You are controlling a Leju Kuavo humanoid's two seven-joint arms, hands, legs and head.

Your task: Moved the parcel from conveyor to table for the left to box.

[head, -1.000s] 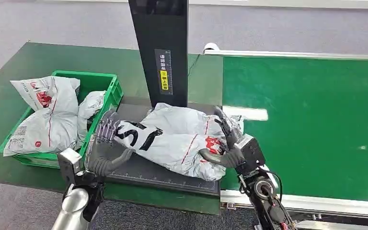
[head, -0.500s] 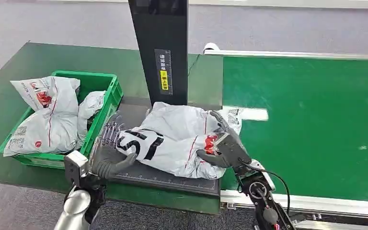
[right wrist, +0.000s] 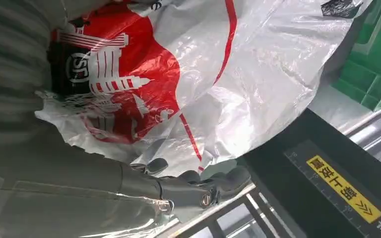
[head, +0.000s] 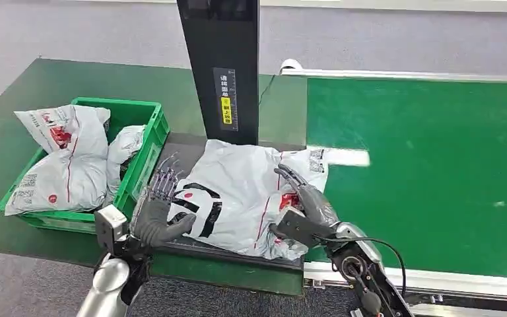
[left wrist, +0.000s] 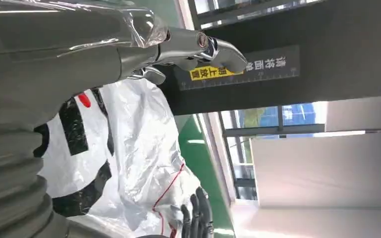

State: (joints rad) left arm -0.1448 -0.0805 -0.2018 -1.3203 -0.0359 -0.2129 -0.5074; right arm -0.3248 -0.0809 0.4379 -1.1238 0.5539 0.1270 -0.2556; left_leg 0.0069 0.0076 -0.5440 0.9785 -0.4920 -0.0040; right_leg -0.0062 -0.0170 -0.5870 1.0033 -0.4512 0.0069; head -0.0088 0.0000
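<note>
**Both hands on a grey parcel lying on the dark platform**

The left hand (head: 160, 212) rested on the near left end of the parcel (head: 237, 191), its fingers spread over the dark platform beside it and its thumb lying against the bag's edge. The pictures did not settle whether it gripped the plastic or merely pressed on it. The right hand (head: 302, 212) lay open on the parcel's near right corner, fingers laid over the top beside the red logo; in the right wrist view the crumpled plastic (right wrist: 188, 84) bunched against the palm.

The parcel was a soft grey mailing bag with a red stripe, lying flat on a dark platform (head: 191, 234) at the foot of a tall black post (head: 221, 69) bearing a yellow label. The green conveyor (head: 429, 165) ran to the right of the platform. To the left, on the green table (head: 13, 99), sat a green crate (head: 146, 142) holding other grey parcels (head: 66, 165), heaped above its rim.
</note>
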